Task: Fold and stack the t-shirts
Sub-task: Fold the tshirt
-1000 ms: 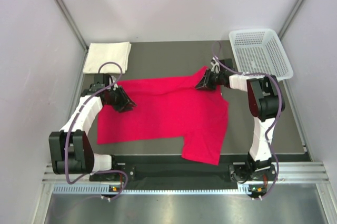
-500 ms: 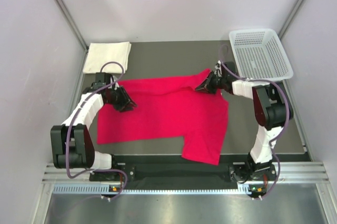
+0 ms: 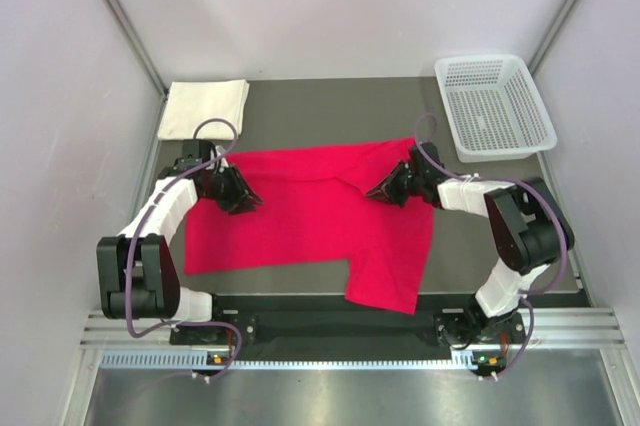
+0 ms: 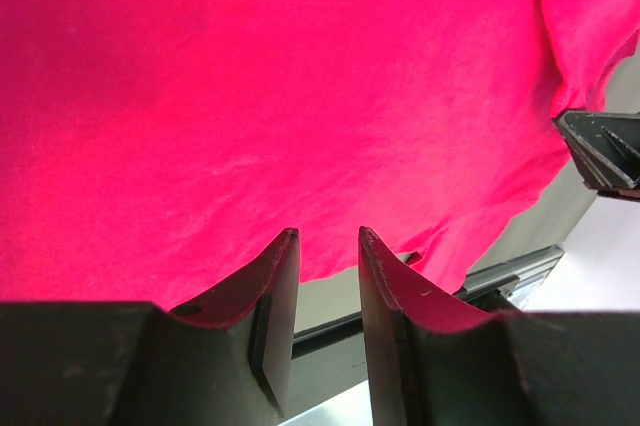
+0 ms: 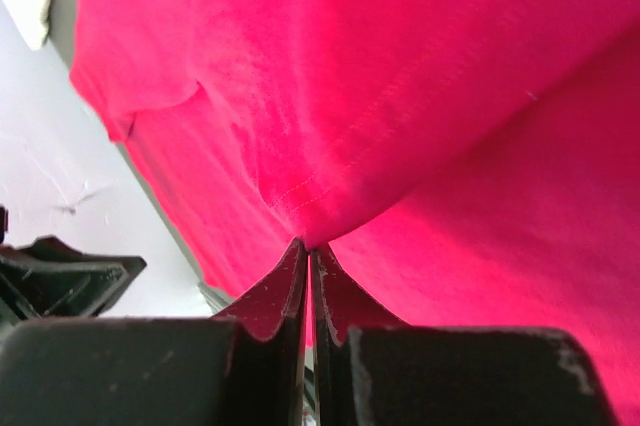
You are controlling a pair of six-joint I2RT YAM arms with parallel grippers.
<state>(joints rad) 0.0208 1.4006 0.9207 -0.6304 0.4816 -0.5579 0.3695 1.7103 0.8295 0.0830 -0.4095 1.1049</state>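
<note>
Top external view has the red shirt (image 3: 310, 211) spread across the middle of the counter (image 3: 330, 106), mostly flat, with one sleeve reaching toward the near edge on the right. My left jaws hover above the shirt's left edge, toward its far corner. My right jaws are over the far right part of the shirt, where the cloth is drawn up into a fold that points toward the middle.

Left wrist view shows my left jaws spread partway, with a clear gap between them. The shirt's wavy hem lies just past the tips and nothing is clamped in the gap.

Right wrist view shows my right jaws pressed together on a peak of red cloth, a stitched hem running down into the pinch. The fabric hangs away from the tips on both sides.

The cream shirt (image 3: 205, 106) lies folded in the far left corner of the counter, well apart from the red one. A white mesh basket (image 3: 495, 106) stands in the far right corner.
</note>
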